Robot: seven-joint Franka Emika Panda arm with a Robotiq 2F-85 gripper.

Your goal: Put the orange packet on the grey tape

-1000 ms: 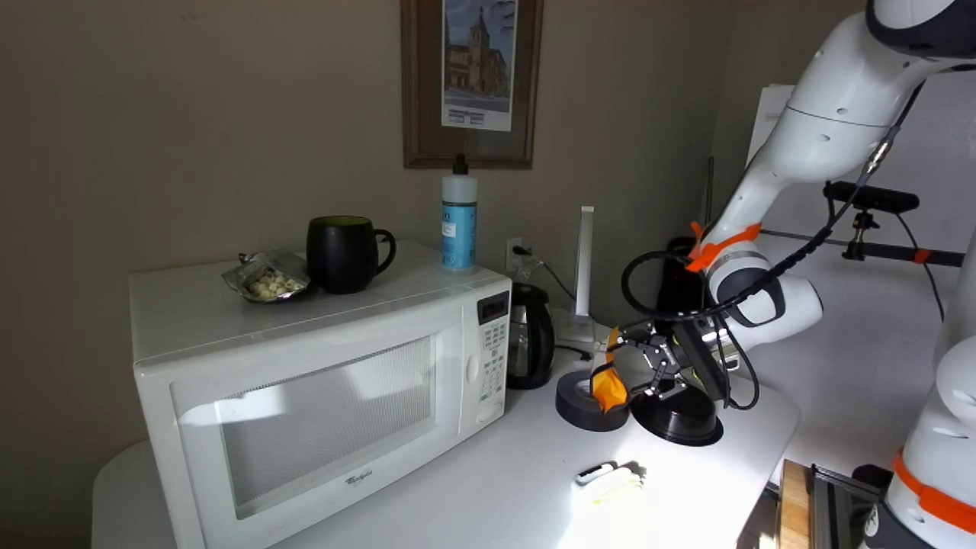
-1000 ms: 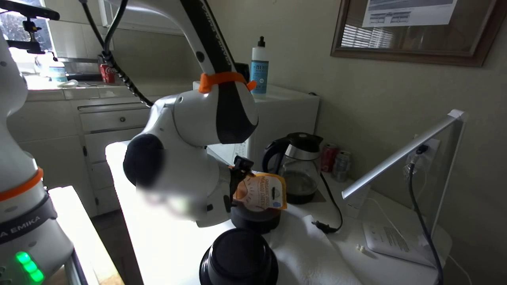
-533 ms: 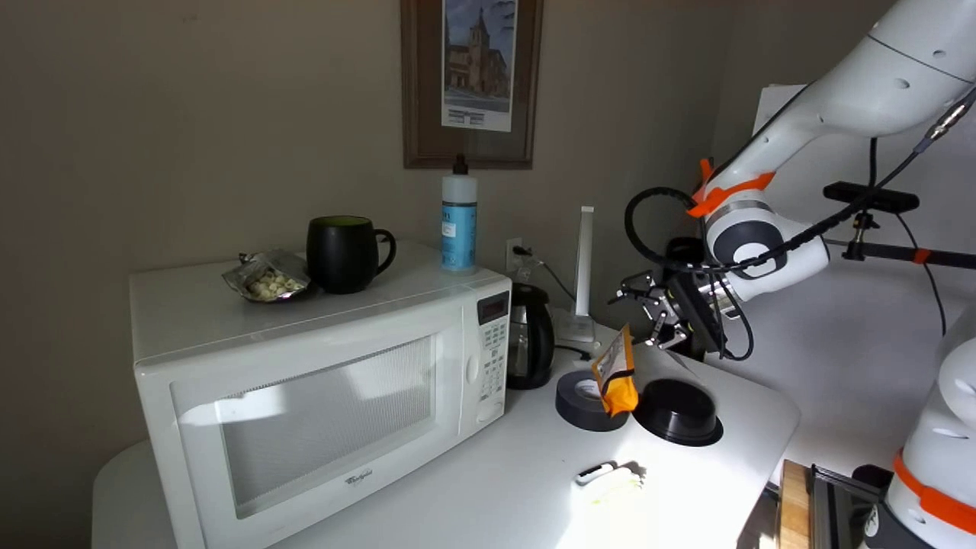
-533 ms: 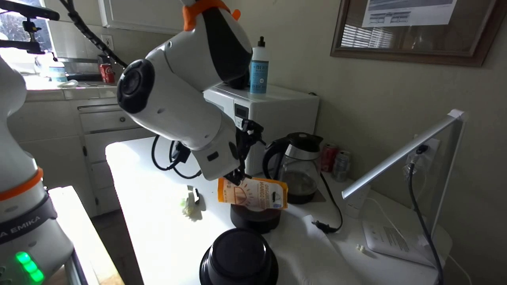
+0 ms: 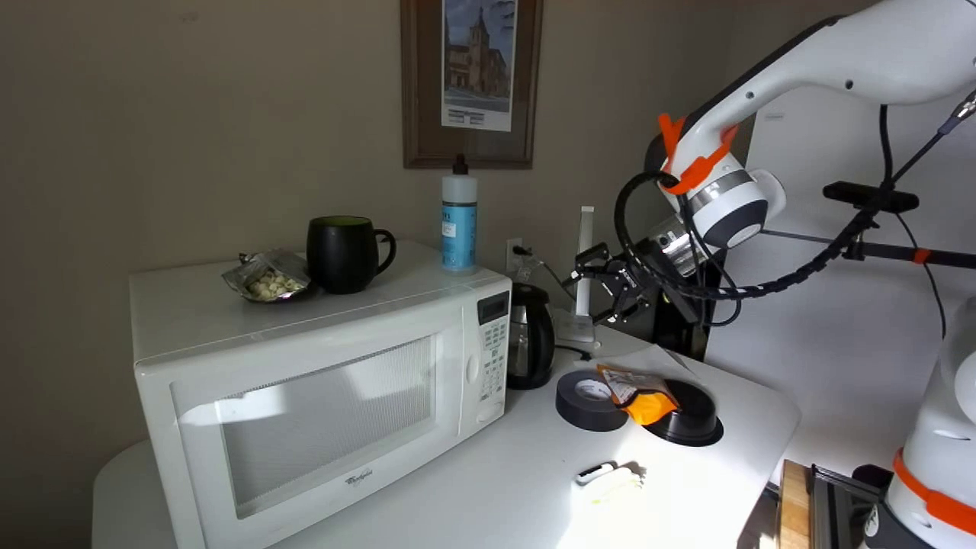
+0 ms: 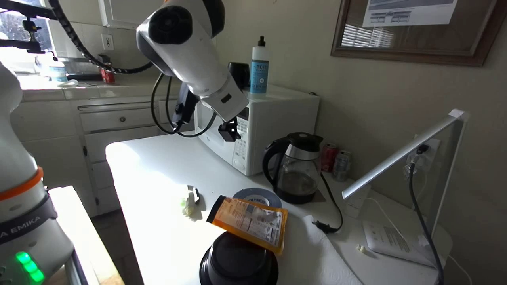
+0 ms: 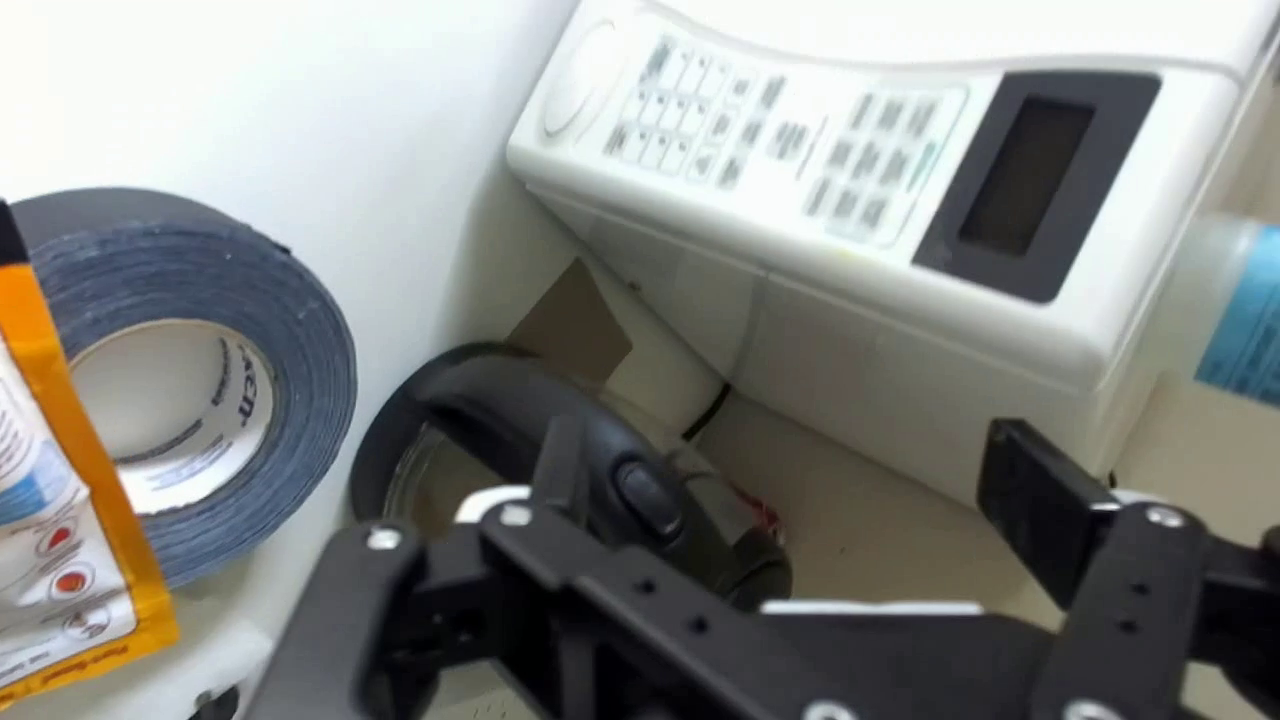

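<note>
The orange packet lies tilted in both exterior views. One end overlaps the edge of the grey tape roll and the other rests on the upturned black bowl. In an exterior view the packet covers the near part of the tape. In the wrist view the packet is at the left edge, partly over the tape, whose hole shows. My gripper is open and empty, raised above and apart from the packet; it also shows in both exterior views.
The white microwave carries a black mug, a foil bag and a blue bottle. A glass kettle stands beside the tape. A lamp and a cord are at the back. A white small item lies in front.
My gripper was at the packet, then moved up and away from it, open. The packet stood on edge at the tape and has tipped over onto the black bowl.
</note>
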